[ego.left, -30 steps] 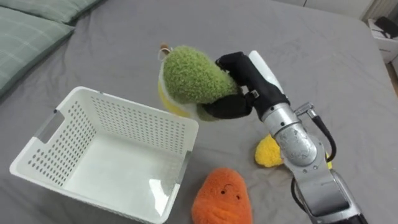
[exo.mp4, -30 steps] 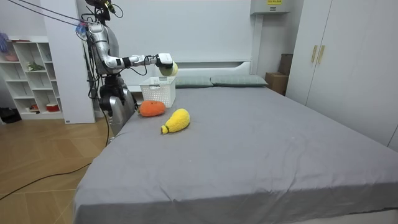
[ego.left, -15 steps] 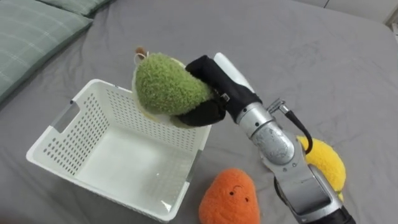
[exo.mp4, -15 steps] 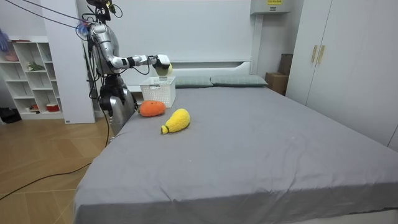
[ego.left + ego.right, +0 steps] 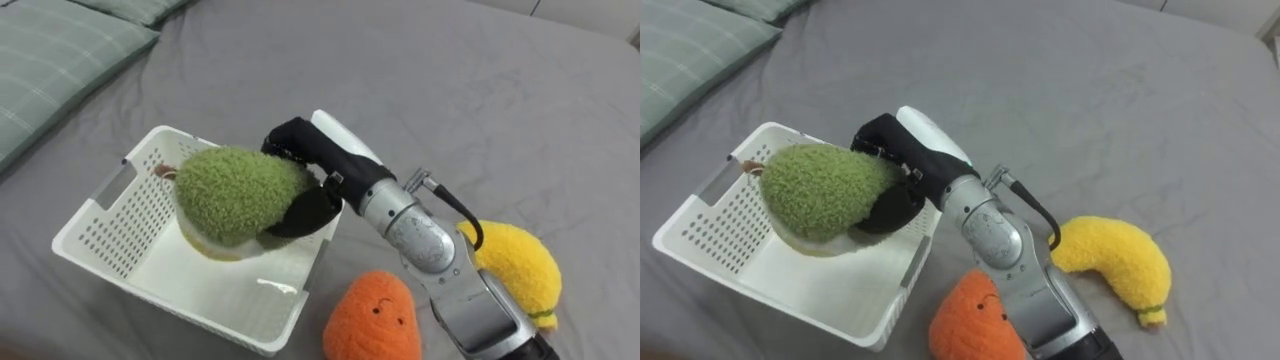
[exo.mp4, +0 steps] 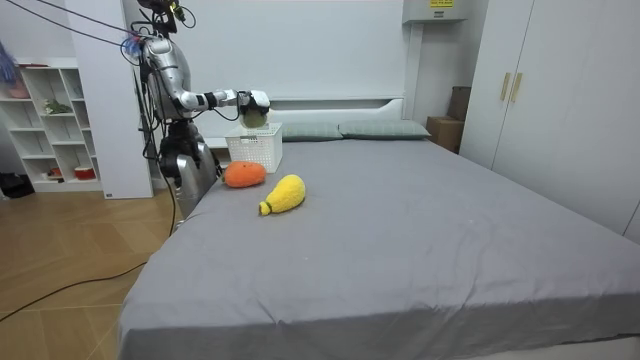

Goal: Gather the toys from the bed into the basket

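My right hand [image 5: 305,180] [image 5: 890,175] is shut on a fuzzy green avocado plush [image 5: 235,193] [image 5: 815,190] with a pale yellow underside, held over the inside of the white perforated basket [image 5: 105,215] [image 5: 700,225] [image 6: 254,148]. An orange carrot-like plush with a small face [image 5: 372,318] [image 5: 970,325] [image 6: 243,174] lies on the grey bed just right of the basket's near corner. A yellow banana plush [image 5: 515,272] [image 5: 1115,262] [image 6: 283,193] lies further right, partly behind my forearm.
A pale green checked pillow [image 5: 60,55] lies at the bed's head, left of the basket. The grey bedspread [image 5: 480,110] stretches wide beyond the toys. I stand at the bedside by a white shelf unit [image 6: 50,120]; wardrobes [image 6: 560,90] line the room view's right.
My right hand has carried the green plush leftward from beyond the basket's far rim to over its inside, and lower. The camera has shifted slightly.
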Motion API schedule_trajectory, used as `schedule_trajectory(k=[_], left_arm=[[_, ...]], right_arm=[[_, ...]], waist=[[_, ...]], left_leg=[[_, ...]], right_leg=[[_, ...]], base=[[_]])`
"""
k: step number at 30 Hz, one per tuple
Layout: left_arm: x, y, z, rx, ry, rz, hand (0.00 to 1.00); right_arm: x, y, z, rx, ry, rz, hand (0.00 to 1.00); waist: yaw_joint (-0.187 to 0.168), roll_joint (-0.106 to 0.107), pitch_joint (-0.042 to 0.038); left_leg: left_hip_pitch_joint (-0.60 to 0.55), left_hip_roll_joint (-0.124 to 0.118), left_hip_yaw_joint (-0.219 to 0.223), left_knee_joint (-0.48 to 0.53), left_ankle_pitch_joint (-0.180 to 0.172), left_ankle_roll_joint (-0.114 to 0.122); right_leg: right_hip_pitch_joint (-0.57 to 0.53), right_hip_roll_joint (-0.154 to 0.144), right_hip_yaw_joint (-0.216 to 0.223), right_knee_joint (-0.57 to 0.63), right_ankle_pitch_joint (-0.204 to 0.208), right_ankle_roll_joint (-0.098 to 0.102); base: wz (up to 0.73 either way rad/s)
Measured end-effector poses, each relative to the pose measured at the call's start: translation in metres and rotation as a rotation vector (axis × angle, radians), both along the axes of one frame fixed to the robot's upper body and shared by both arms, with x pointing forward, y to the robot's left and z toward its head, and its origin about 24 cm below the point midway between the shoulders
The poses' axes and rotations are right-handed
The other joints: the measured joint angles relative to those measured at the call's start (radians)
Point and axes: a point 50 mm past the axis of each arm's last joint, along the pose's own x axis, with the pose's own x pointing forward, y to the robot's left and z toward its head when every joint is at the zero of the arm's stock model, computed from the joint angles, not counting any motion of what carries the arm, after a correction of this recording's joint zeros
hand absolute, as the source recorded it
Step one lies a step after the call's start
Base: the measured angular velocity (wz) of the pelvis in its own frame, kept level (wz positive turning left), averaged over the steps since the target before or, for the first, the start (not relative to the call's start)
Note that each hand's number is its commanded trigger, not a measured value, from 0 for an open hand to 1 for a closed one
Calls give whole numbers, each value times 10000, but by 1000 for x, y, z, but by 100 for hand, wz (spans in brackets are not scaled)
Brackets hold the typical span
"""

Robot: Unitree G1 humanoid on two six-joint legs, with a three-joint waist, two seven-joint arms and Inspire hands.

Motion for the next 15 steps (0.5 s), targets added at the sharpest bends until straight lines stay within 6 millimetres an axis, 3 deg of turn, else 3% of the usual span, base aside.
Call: schedule_trajectory(k=[15], left_arm=[[2, 1, 1, 9, -34, -115, 0]], right_arm=[[0, 0, -4, -64, 126, -36, 0]], waist=[[165, -85, -2]], left_leg=[[-18, -2, 9, -43, 0, 0]], right_leg=[[0, -15, -86, 1, 0, 0]], base=[[0]])
